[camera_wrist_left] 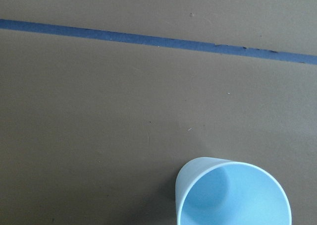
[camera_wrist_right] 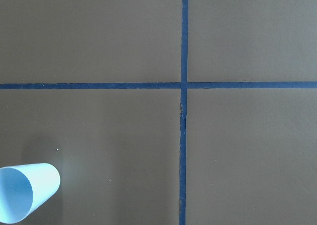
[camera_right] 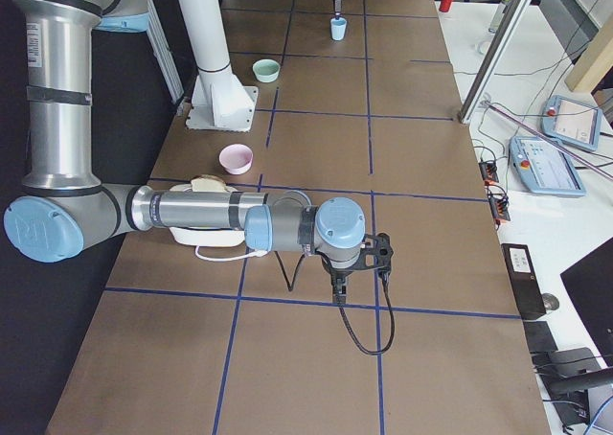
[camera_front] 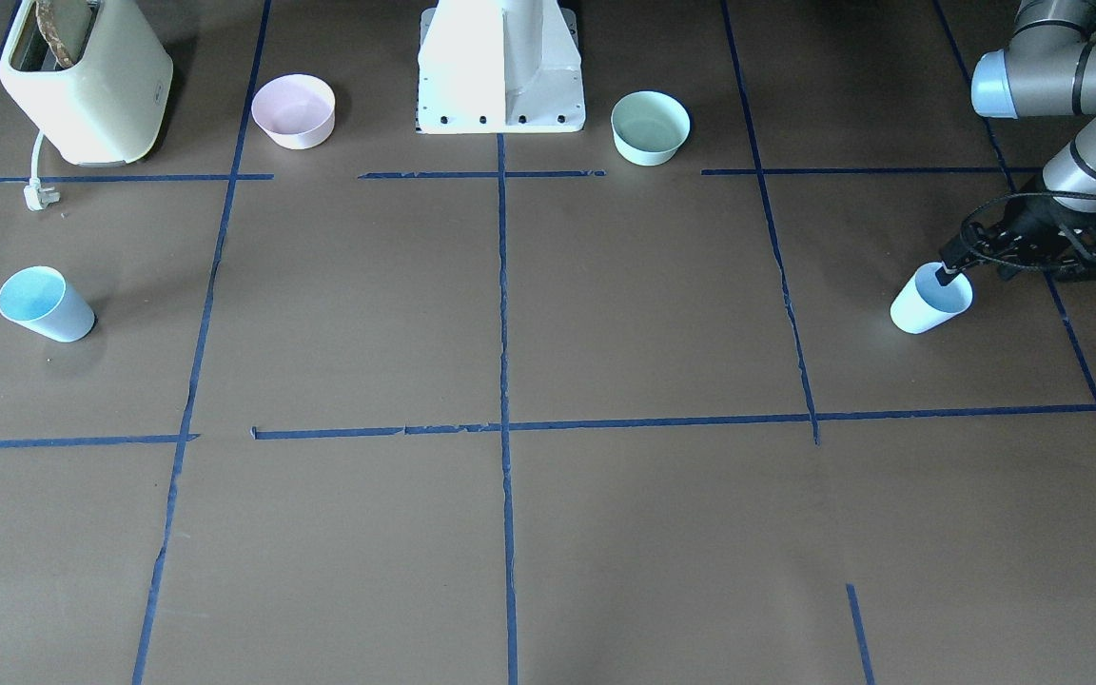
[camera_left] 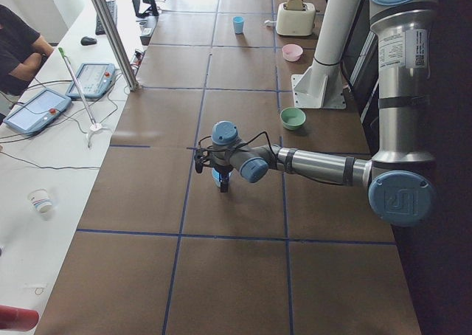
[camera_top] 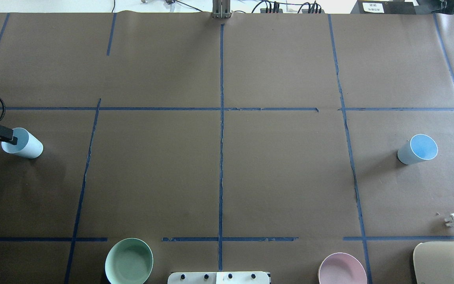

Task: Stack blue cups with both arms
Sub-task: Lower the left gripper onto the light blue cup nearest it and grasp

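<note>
One blue cup (camera_front: 919, 306) stands upright at the table's left end; it also shows in the overhead view (camera_top: 28, 145) and the left wrist view (camera_wrist_left: 233, 197). My left gripper (camera_front: 943, 277) reaches down onto it, and its fingers are open at the rim (camera_top: 12, 139). The other blue cup (camera_front: 44, 304) stands alone at the right end (camera_top: 418, 149), and in the right wrist view (camera_wrist_right: 25, 193) it sits at the lower left. My right gripper (camera_right: 340, 296) shows only in the exterior right view, hanging above the table; I cannot tell whether it is open or shut.
A pink bowl (camera_front: 293, 110) and a mint-green bowl (camera_front: 650, 127) flank the white pedestal (camera_front: 500, 67). A cream toaster (camera_front: 82, 81) with its loose plug (camera_front: 37, 195) stands at the robot's right rear corner. Blue tape lines grid the brown table.
</note>
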Controlling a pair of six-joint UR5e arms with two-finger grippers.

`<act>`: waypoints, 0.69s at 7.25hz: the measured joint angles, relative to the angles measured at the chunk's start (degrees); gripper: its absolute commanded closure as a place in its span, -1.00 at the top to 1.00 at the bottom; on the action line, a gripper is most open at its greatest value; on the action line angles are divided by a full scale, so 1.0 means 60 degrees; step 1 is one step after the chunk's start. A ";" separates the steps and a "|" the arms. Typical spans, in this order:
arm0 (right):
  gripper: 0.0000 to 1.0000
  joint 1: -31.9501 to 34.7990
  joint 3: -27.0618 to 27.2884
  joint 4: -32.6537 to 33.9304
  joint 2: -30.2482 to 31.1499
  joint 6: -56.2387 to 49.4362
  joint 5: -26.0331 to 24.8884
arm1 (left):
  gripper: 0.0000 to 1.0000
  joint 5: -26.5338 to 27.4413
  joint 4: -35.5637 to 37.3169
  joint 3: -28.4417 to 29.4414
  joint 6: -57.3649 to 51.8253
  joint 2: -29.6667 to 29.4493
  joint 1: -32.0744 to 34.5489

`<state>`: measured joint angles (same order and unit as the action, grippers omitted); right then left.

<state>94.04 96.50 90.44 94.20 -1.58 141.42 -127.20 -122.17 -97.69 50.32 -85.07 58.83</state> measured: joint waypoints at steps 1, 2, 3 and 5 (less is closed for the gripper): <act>0.99 0.0000 0.0000 0.0000 0.0002 0.0000 0.0000 | 0.55 0.0003 -0.0005 0.0185 0.0004 -0.0145 -0.0050; 0.99 0.0000 0.0000 0.0000 0.0002 0.0000 0.0000 | 0.12 0.0004 -0.0007 0.0296 0.0005 -0.0217 -0.0077; 0.99 0.0000 0.0000 0.0000 0.0002 0.0000 0.0000 | -0.13 0.0004 -0.0011 0.0353 0.0003 -0.0241 -0.0096; 0.99 0.0001 0.0000 0.0000 0.0002 0.0000 0.0000 | -0.69 0.0010 -0.0014 0.0419 -0.0023 -0.0249 -0.0115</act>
<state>94.04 96.50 90.44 94.22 -1.58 141.42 -127.14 -122.25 -95.17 50.19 -86.56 58.14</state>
